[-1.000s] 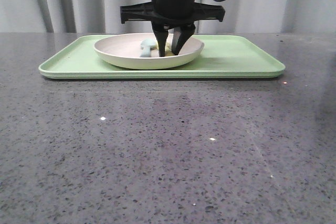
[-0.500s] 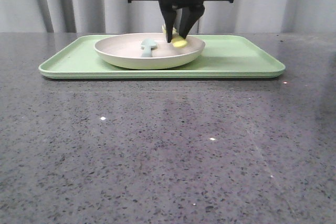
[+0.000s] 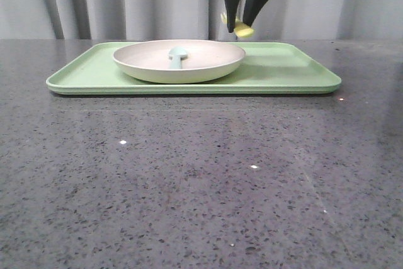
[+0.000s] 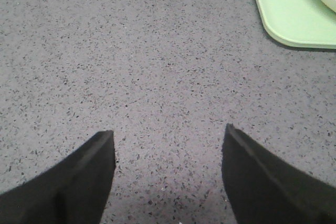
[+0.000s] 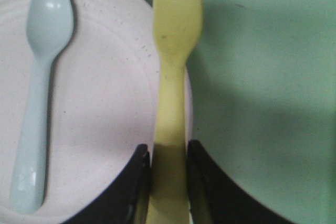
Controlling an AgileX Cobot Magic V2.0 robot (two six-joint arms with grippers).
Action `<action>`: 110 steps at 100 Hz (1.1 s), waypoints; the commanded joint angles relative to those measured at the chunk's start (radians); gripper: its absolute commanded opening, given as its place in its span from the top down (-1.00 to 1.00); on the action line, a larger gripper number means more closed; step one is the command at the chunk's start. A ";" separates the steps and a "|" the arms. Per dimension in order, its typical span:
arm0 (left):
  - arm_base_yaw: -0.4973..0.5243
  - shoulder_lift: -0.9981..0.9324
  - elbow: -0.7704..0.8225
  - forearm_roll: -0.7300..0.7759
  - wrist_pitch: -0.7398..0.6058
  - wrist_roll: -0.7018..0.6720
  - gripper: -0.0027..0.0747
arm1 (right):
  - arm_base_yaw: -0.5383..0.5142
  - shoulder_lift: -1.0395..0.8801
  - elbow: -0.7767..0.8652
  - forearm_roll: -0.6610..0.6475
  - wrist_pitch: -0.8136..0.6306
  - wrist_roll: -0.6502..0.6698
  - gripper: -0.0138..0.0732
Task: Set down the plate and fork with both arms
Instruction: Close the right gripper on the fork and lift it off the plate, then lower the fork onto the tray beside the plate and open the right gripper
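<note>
The right gripper (image 3: 246, 24) has climbed out of the shallow cream round plate (image 3: 179, 61) since a second ago and now hangs above the plate's right rim, carrying the small bright yellow plastic fork (image 3: 242, 29) clear of the dish. In the right wrist view its jaws are clamped on the fork's flat handle (image 5: 170, 150), tines pointing away over the flat light-green rectangular tray (image 3: 283, 67). The plate sits on that tray toward the desk's far edge, with a pale blue plastic spoon (image 3: 177, 56) lying in it.

I'd judge the fork is mid-carry; next it needs setting down off the tray while the plate gets fetched. The left gripper (image 4: 167, 182) hovers over bare grey speckled desk (image 4: 131, 66) near the tray's corner, jaws apart and empty.

From the front the right arm's upper body is cut off, and the fork is mostly hidden behind the fingers
</note>
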 commanded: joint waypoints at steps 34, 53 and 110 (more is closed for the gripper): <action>0.000 0.004 -0.029 -0.007 -0.071 -0.007 -0.18 | -0.013 -0.073 -0.022 -0.037 -0.018 -0.041 0.67; 0.000 0.004 -0.029 -0.007 -0.071 -0.007 -0.18 | -0.029 -0.076 -0.022 -0.035 0.006 -0.053 0.67; 0.000 0.004 -0.029 -0.007 -0.071 -0.007 -0.18 | -0.118 -0.204 0.272 0.018 -0.163 -0.055 0.67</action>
